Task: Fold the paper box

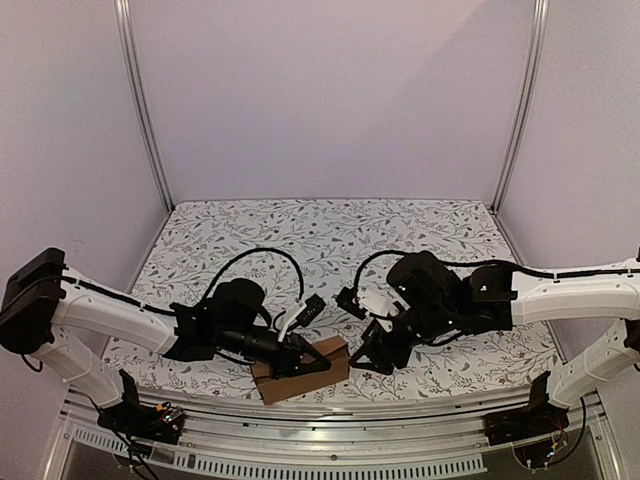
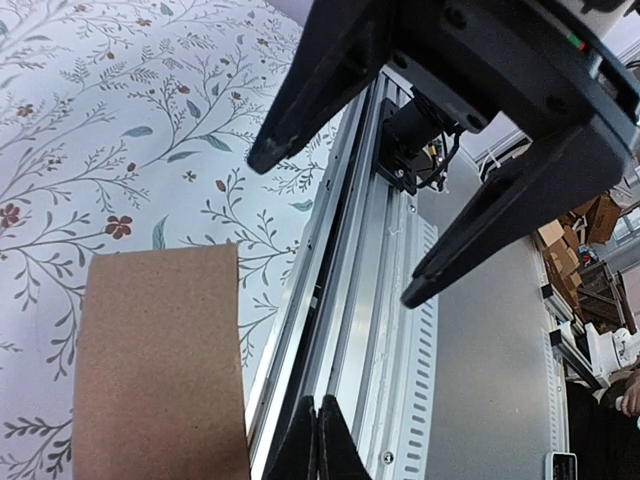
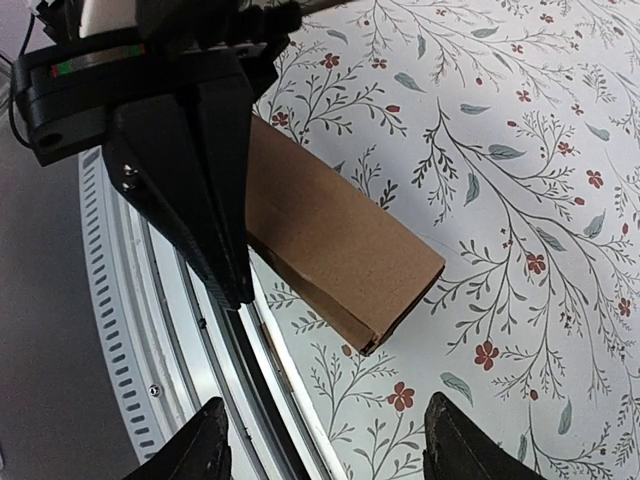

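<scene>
L claw (image 2: pixel 320 405) is pinched shut, empty, tips just beside box (image 3: pixel 340 240) on its near long side. Box lies L–R along table (image 1: pixel 330 230) front edge; its end faces wide-open, empty R claw (image 3: pixel 327 410).

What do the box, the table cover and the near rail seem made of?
The paper box: matte brown cardboard, fibrous, unprinted. The table cover: probably printed cloth or vinyl, with a floral pattern and little sheen. The rail: likely aluminium, silvery and grooved.
</scene>
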